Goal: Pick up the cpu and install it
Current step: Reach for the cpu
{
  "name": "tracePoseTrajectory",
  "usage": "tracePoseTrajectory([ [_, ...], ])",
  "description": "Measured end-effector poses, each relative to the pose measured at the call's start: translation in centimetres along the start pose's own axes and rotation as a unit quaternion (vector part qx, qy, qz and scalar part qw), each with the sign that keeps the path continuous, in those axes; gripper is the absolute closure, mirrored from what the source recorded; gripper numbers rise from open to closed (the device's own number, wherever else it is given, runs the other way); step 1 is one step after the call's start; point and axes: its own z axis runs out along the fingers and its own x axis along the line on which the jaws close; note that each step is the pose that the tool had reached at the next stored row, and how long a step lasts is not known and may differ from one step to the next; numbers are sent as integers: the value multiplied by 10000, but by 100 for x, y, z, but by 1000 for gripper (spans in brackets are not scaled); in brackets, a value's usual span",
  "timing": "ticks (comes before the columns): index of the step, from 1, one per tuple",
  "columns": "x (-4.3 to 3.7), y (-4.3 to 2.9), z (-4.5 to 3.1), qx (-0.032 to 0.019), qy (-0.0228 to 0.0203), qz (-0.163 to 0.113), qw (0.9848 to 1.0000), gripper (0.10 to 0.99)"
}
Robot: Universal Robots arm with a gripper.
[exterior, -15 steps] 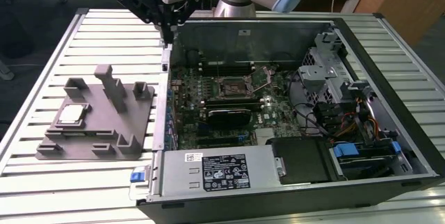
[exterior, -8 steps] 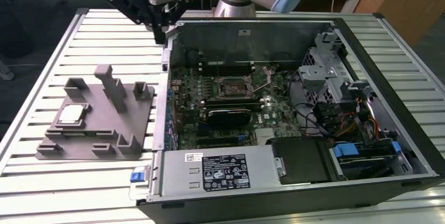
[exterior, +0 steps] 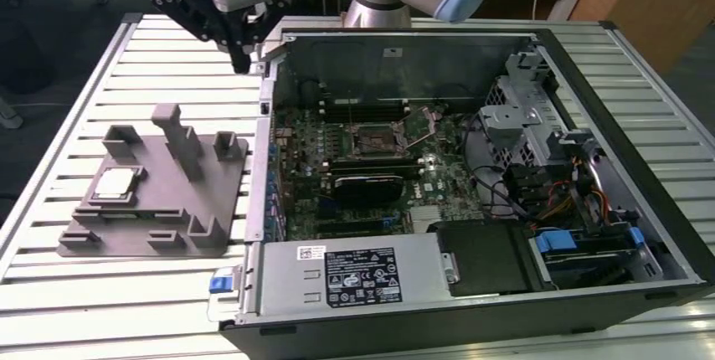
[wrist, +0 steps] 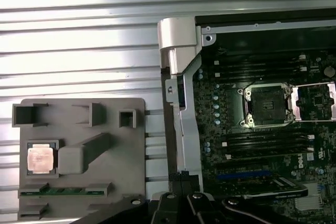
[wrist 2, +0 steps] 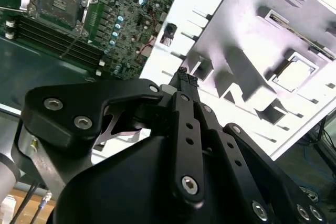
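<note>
Exterior view: cpu [exterior: 115, 184], silver square, pale rim, flat in a recess of the grey fixture [exterior: 167, 234], near the edge of the surface [exterior: 112, 310] at the exterior view's left. My end effector [exterior: 241, 67] is clenched, empty, well apart from it.
First wrist view: cpu [wrist: 40, 159] glares pinkish.
Second wrist view: cpu [wrist 2: 294, 74] washed pale, detail lost.

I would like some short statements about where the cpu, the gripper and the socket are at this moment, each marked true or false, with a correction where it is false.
1. The cpu lies in the grey fixture on the table. True.
2. The gripper holds the cpu. False: it is shut on nothing and hangs above the table near the corner of the computer case, apart from the cpu.
3. The cpu already sits in the socket. False: the socket is open and empty.
4. The computer case lies open, to the exterior view's right of the fixture. True.
</note>
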Motion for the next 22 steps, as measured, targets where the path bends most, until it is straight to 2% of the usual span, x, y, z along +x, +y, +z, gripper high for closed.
tracePoseTrajectory([
  [22,533,-46,123,0,0,1,10000,980],
])
